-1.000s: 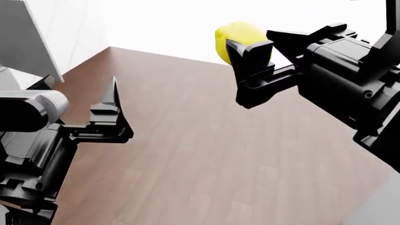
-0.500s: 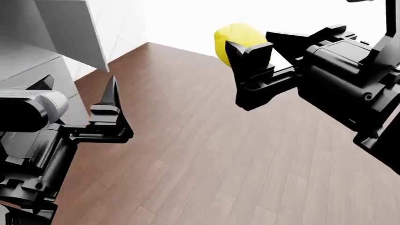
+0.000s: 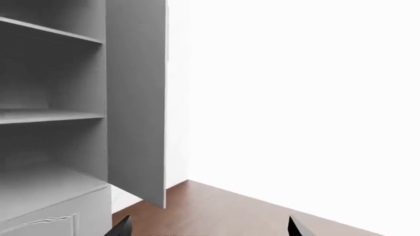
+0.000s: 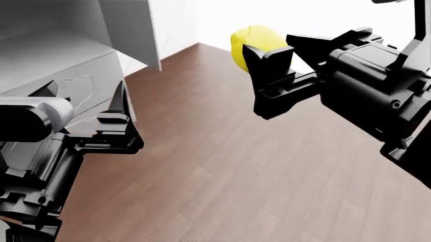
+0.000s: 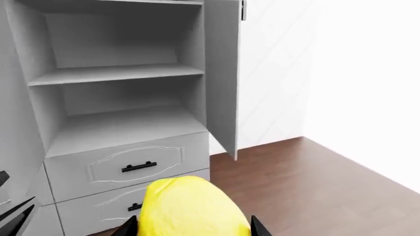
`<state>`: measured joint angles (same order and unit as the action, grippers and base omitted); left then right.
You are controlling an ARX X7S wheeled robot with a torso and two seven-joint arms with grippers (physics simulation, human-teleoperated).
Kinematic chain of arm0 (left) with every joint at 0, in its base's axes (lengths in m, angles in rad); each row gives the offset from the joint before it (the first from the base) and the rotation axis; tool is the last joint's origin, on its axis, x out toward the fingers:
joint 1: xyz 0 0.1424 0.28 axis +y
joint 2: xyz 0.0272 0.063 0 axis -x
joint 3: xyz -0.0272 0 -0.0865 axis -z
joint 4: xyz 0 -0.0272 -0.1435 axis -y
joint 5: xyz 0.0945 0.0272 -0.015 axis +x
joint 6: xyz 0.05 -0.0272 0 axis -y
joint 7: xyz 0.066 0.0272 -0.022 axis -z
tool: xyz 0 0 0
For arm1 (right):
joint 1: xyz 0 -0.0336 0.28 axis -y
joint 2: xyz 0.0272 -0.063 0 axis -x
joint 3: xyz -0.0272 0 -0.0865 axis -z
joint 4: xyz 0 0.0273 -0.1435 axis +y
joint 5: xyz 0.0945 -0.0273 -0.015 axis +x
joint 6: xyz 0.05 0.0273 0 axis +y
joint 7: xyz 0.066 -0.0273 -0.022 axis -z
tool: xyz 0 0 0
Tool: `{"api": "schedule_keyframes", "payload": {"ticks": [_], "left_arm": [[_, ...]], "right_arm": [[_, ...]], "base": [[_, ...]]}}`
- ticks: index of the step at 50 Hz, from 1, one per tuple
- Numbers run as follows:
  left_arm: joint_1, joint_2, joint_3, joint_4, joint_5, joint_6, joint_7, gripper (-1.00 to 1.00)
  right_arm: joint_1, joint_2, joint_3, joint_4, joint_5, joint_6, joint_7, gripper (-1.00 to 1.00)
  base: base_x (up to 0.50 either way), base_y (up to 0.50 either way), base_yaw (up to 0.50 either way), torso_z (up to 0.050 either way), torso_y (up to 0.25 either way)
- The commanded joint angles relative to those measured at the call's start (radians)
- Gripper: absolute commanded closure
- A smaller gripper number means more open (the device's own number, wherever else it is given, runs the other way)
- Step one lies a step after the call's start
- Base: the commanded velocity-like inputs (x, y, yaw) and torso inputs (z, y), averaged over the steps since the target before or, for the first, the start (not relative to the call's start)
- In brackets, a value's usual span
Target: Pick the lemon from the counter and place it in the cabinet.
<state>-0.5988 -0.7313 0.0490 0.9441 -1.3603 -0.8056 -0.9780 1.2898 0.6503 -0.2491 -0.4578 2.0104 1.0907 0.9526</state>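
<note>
Standing open at the head view's upper left, the cabinet shows pale grey shelves over drawers with curved mouldings, its door swung outward above the wood-plank floor. From the right wrist camera the cabinet fills most of the frame: two plain shelves, a flat ledge below them, and beneath it drawers, each with a black handle. The open door juts forward at the unit's side, with brown floor beyond it and a bright white wall behind.

Both black arms reach forward over the floor. The right end effector is closed on the lemon, which sits pinched between its fingers, held in the air well clear of the floor and still apart from the cabinet shelves. In the right wrist view the lemon bulges yellow and dimpled at the near edge, directly in front of the drawers.

The left end effector hangs low beside the cabinet's drawer front, its fingers spread apart with nothing between them. The left wrist camera catches only its two dark fingertips at the frame's edge, set wide, with the cabinet shelves and door edge beyond.
</note>
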Motion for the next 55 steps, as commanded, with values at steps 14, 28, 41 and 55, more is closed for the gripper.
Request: {"api": "schedule_keyframes", "payload": {"ticks": [14, 28, 41, 55], "left_arm": [[-0.002, -0.006, 0.006, -0.003, -0.003, 0.006, -0.004, -1.00], [-0.008, -0.004, 0.015, -0.009, 0.004, 0.007, -0.002, -1.00], [-0.009, -0.006, 0.020, -0.010, 0.006, 0.010, -0.002, -1.00], [-0.004, -0.014, 0.017, -0.004, -0.001, 0.017, -0.007, -1.00]], "right_arm": [[0.002, 0.007, -0.004, -0.005, -0.010, -0.004, -0.011, 1.00], [-0.001, 0.012, -0.009, -0.009, -0.005, -0.011, -0.010, 1.00], [-0.001, 0.015, -0.013, -0.011, -0.004, -0.016, -0.011, 1.00], [0.002, 0.019, -0.017, -0.013, -0.005, -0.020, -0.014, 1.00]], "base": [[-0.02, 0.03, 0.50, 0.000, 0.000], [-0.03, 0.03, 0.50, 0.000, 0.000], [-0.03, 0.03, 0.50, 0.000, 0.000], [-0.03, 0.02, 0.50, 0.000, 0.001]]}}
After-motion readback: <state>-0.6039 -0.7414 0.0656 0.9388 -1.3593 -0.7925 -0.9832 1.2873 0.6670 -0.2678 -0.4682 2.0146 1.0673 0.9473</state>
